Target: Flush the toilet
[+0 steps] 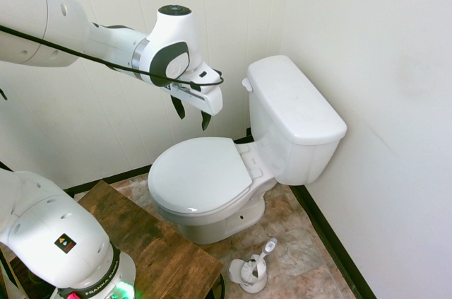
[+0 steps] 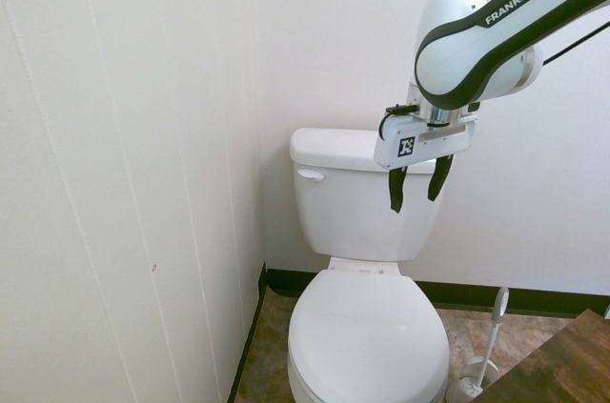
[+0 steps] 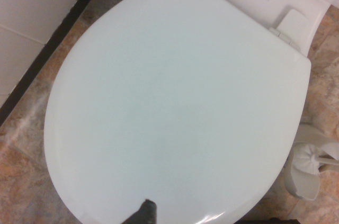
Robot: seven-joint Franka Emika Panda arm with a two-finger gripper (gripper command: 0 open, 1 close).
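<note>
The glossy white toilet stands against the wall with its oval seat lid down and its boxy tank lidded. A small white flush lever sticks out at the tank's upper front corner, also seen in the first exterior view. My gripper hangs in the air above the closed lid, fingers pointing down and open, holding nothing. In the second exterior view the gripper is in front of the tank's right part, well away from the lever. The wrist view looks straight down on the lid.
A white toilet brush in its holder stands on the tiled floor beside the bowl. A dark wooden board lies near the arm's base. Walls close in behind and beside the tank.
</note>
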